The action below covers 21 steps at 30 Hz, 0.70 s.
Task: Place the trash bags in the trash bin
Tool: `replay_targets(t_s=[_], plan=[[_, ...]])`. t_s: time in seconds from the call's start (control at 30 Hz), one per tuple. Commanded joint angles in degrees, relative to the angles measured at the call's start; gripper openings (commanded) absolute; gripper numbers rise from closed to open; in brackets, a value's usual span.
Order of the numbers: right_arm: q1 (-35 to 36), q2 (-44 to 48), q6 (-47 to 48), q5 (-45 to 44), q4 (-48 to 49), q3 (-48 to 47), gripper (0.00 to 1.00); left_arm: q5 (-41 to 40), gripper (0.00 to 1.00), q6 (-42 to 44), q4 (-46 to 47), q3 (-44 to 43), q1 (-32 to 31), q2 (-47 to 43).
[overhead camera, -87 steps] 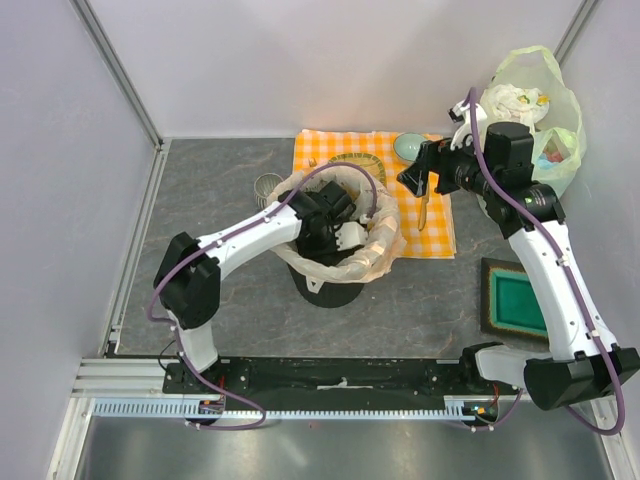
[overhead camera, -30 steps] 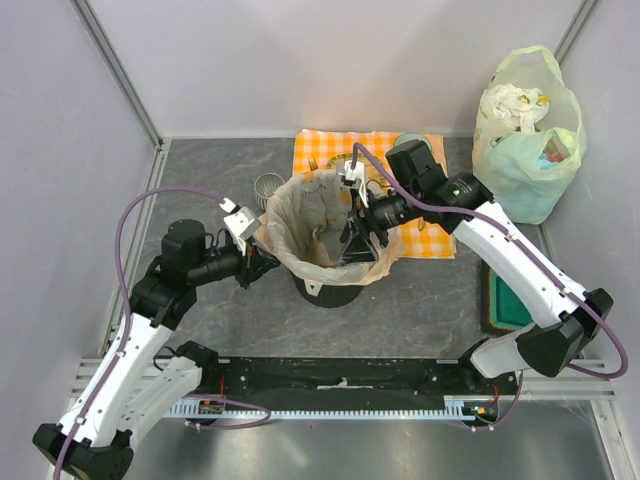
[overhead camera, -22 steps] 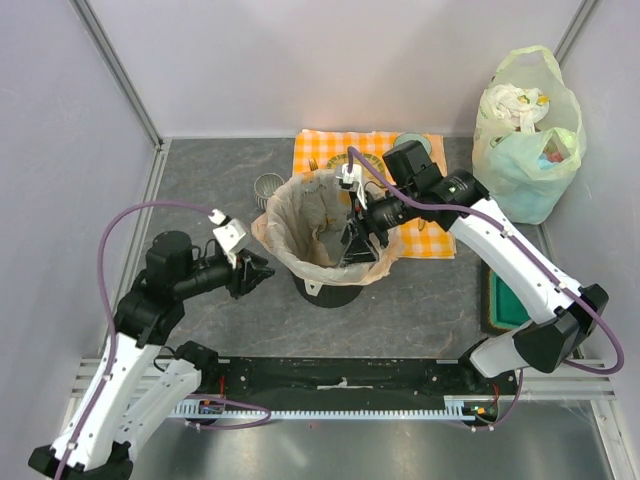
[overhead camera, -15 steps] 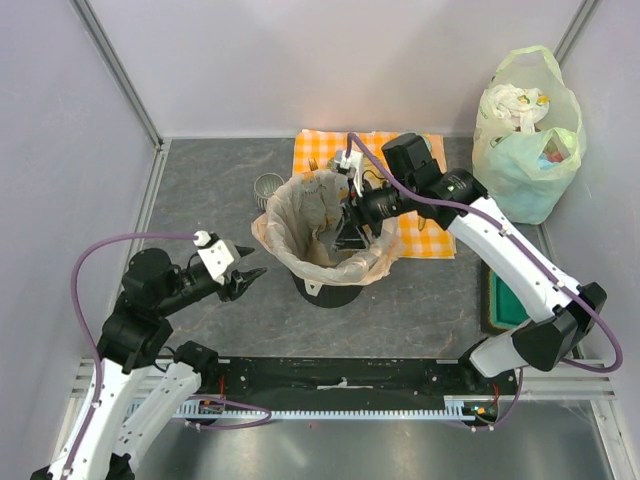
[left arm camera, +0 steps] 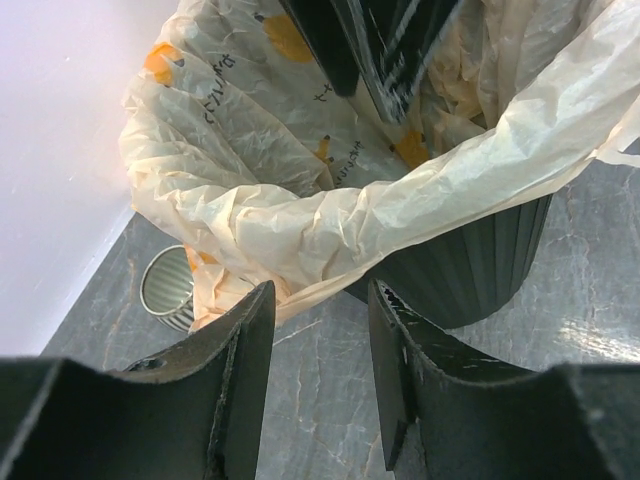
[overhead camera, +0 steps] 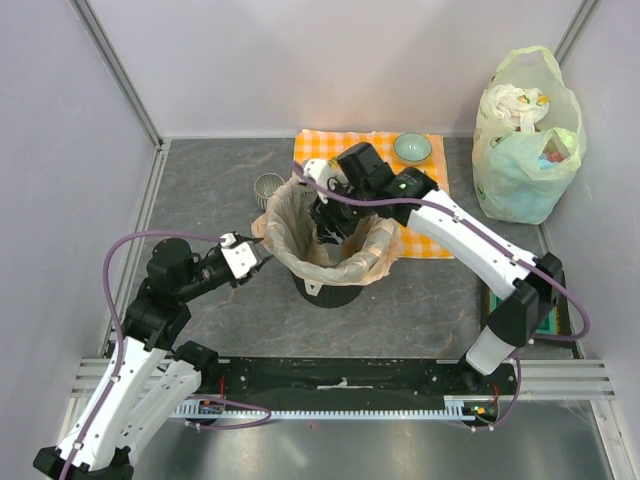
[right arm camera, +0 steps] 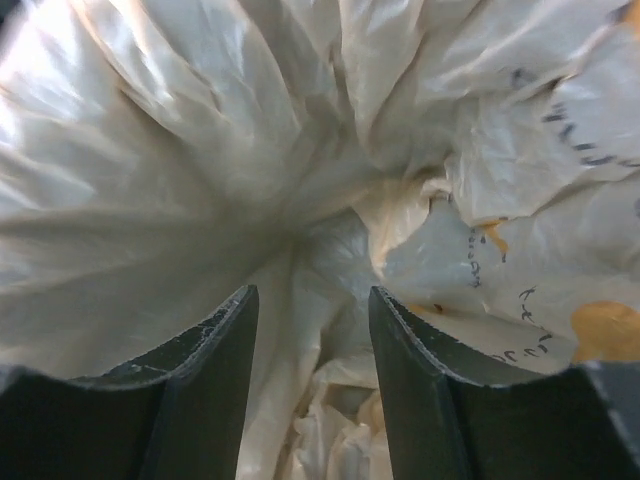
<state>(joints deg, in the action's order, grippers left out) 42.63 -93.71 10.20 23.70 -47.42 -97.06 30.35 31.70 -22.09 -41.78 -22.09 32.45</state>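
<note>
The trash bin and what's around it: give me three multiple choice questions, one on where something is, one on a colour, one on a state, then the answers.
1. Where is the right pincer?
A. Down inside the trash bin
B. Over the pale green bag
C. On the teal tray

2. What colour is the checked cloth behind the bin?
A. Blue and white
B. Orange and white
C. Red and black

3. How does the left pincer stand?
A. Shut on the bag's rim
B. Shut on the metal cup
C. Open, holding nothing

Answers: 1 A, the crinkled peach trash bag lining the bin fills its wrist view. 2 B, orange and white squares show beside the bin. 3 C, bare floor shows between its jaws.
</note>
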Motion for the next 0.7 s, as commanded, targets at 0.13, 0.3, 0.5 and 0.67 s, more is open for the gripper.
replay_targets(t_s=[0.13,0.3,0.5,0.67], plan=[[1.5,-3.5,13.4,-9.9,-4.9,1.2,0.62,1.0,0.48,4.2,8.5,2.8,0.3,2.3],[1.8,-5.6,16.9,-10.3,-4.5,5.2,0.62,1.4,0.28,5.6,11.2,4.6,0.3,4.5],[2.1,-8.9,20.3,-12.2,-1.1,12.0,0.62,1.5,0.02,5.3,11.3,5.1,0.3,5.7],[2.5,-12.6,19.5,-13.3,0.2,13.3,0.80,1.6,0.02,4.9,11.0,5.5,0.3,5.8]])
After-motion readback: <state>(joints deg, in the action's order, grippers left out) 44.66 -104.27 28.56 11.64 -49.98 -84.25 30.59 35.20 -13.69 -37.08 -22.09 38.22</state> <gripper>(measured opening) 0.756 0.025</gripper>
